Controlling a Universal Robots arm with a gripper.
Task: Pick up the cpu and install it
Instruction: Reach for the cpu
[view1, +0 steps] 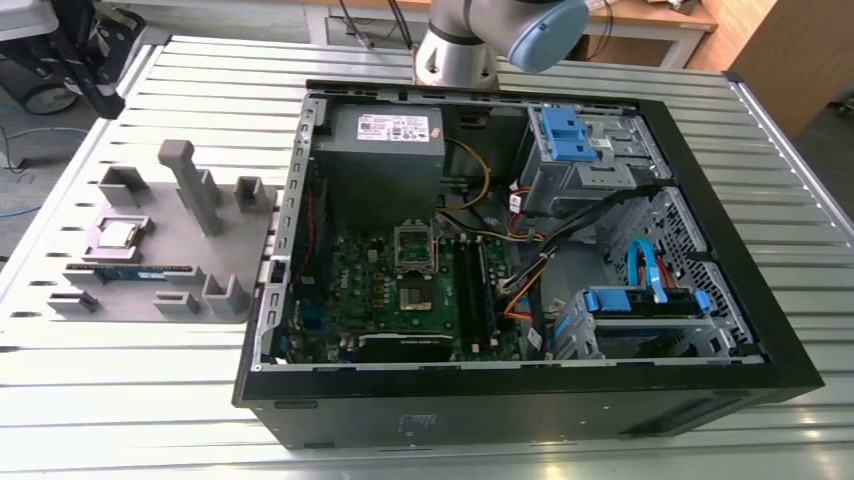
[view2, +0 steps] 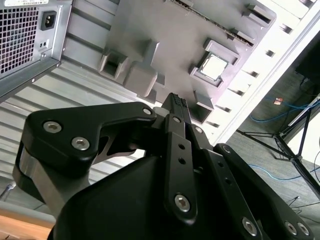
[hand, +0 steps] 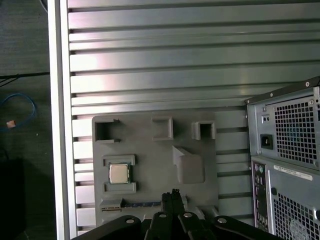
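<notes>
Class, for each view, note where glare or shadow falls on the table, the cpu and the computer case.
First wrist view: glare whitens the table slats, and the cpu lid gleams pale. Second wrist view: the gripper is a dark mass against the lighter fixture plate. Exterior view: the computer case interior lies in shadow.

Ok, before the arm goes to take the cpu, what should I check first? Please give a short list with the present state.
1. cpu sits in its nest on the fixture plate: ok.
2. End effector empty: ok.
3. End effector open for grasping: not ok, shut.
4. End effector centred over the cpu: not ok, the cpu lies off to one side in both wrist views.
5. Computer case open on top: ok.
6. Motherboard socket free: ok.
</notes>
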